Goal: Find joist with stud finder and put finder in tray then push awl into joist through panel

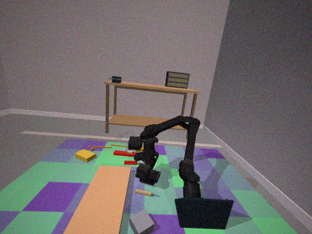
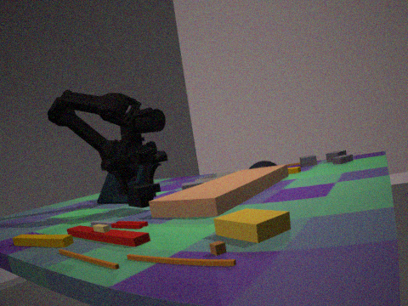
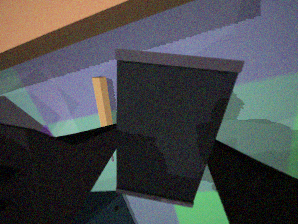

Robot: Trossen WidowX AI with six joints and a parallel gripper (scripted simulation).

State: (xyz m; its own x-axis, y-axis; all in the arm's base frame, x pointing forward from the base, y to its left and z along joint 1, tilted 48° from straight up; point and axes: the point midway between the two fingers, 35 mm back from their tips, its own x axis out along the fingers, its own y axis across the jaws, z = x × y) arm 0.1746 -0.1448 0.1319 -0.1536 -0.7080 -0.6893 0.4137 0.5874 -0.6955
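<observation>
Wrist view: pincer [image 1: 147, 170] [image 2: 144, 183] [image 3: 162, 134], closed on one dark, smooth, slab-sided block, presumably the stud finder [image 1: 149, 177] [image 2: 142, 195] [image 3: 170, 120], beside the floor panel [image 1: 101, 198] [image 2: 212, 191] [image 3: 45, 25], a long, flat, orange-tan plank with fine-grained face. Likely faults: slippage or twisting, should the pads bear unevenly on those flat sides; a knock against the panel's square edge, if lifted too little. Awl [image 1: 144, 192] [image 3: 102, 102]: pale faceted handle, thin spike, lying near the panel.
</observation>
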